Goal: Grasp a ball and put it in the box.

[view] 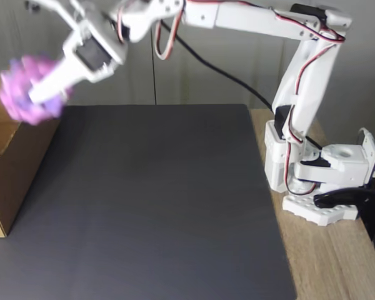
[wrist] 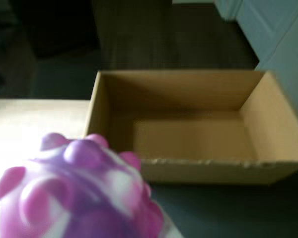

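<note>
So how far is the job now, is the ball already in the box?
Not yet. Done: the ball is grasped and lifted off the dark mat. In hand: the hand holds it in the air near the box at the left edge of the fixed view. The wrist view shows the box open and empty. Left: carry the ball over the opening and release it.

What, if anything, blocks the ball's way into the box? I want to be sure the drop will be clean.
Nothing visible does. The hand holds the ball in the air beside the box. In the wrist view the box is open-topped and looks empty, with only its near wall ahead of the ball.
</note>
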You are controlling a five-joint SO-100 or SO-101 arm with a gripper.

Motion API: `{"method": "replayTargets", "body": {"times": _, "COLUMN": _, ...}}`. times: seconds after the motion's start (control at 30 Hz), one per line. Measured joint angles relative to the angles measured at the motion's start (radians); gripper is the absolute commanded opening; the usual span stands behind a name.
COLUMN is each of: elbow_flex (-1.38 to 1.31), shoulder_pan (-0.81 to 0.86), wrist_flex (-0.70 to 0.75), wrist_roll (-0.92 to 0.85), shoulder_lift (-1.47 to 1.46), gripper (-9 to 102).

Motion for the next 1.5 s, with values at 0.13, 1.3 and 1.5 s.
{"method": "replayTargets", "body": {"times": 0.13, "elbow_flex": -0.189, "shoulder_pan": 0.043, "wrist_flex": -0.006, "wrist_roll": 0.002, "shoulder_lift": -0.115, "gripper": 16}}
{"method": "replayTargets", "body": {"times": 1.3, "elbow_flex": -1.026, "shoulder_pan": 0.137, "wrist_flex": -0.288, "wrist_roll": 0.003, "shoulder_lift": -0.954, "gripper": 29}}
{"method": "replayTargets", "body": {"times": 1.5, "elbow_flex": -1.029, "shoulder_pan": 0.147, "wrist_flex": -0.288, "wrist_roll": 0.009, "shoulder_lift": -0.971, "gripper": 41}}
